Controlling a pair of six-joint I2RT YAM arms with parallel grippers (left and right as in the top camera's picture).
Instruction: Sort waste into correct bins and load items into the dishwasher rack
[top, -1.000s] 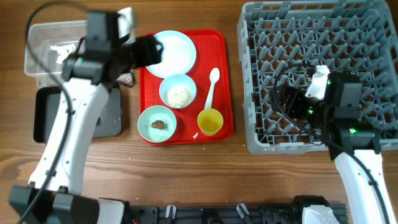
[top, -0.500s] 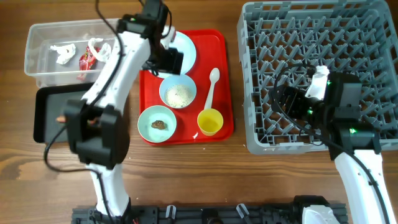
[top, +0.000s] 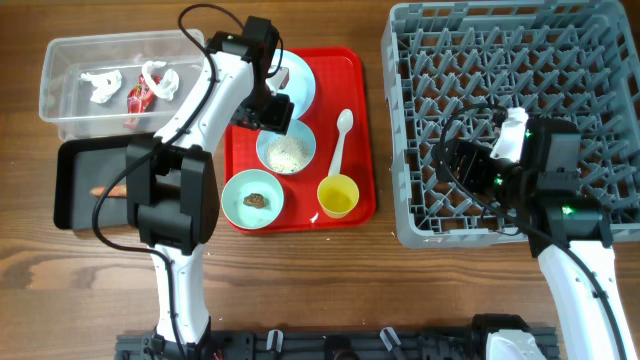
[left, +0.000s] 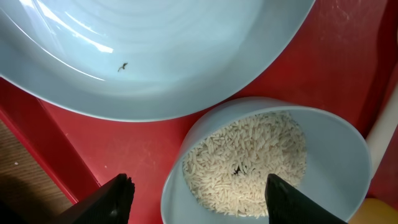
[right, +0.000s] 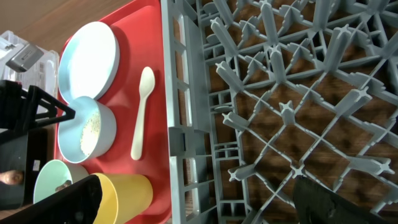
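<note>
Left claw (left: 199, 198) hangs wide open over the rice bowl (left: 339, 146) mid red tray (top: 358, 120), gripping nothing. Right claw (right: 205, 199) is spread wide and empty too, over the grey rack (top: 400, 130) right of the tray.

two bowls (top: 287, 150) (top: 253, 198), one plate (top: 298, 80), one cup (top: 338, 195), one spoon (top: 340, 135)

The plate (left: 155, 50) is glossy, the red tray (top: 355, 75) smooth plastic, the table (top: 300, 285) grained wood
</note>
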